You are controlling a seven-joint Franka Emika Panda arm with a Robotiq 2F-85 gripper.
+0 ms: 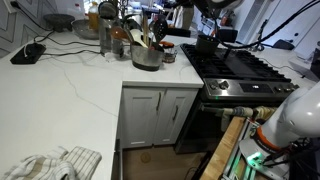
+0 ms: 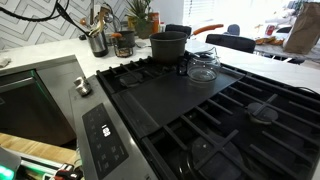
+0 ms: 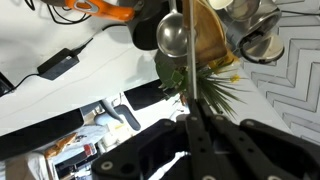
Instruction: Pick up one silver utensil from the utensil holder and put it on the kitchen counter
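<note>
Item: utensil holder [image 1: 146,56], squat metal pot, sitting in an exterior view on the kitchen counter [image 1: 60,95] beside the stove [image 1: 235,68], handles poking upward; your arm is reaching in above, its gripper too small to read. In an exterior view the holder [image 2: 99,42] is standing far back, utensils bristling; no gripper is showing here. In the wrist view your gripper [image 3: 192,122] is pinching a silver utensil [image 3: 175,38] by its thin shaft, jaws narrow. Likely light, stiff, slippery; grip mid-handle.
</note>
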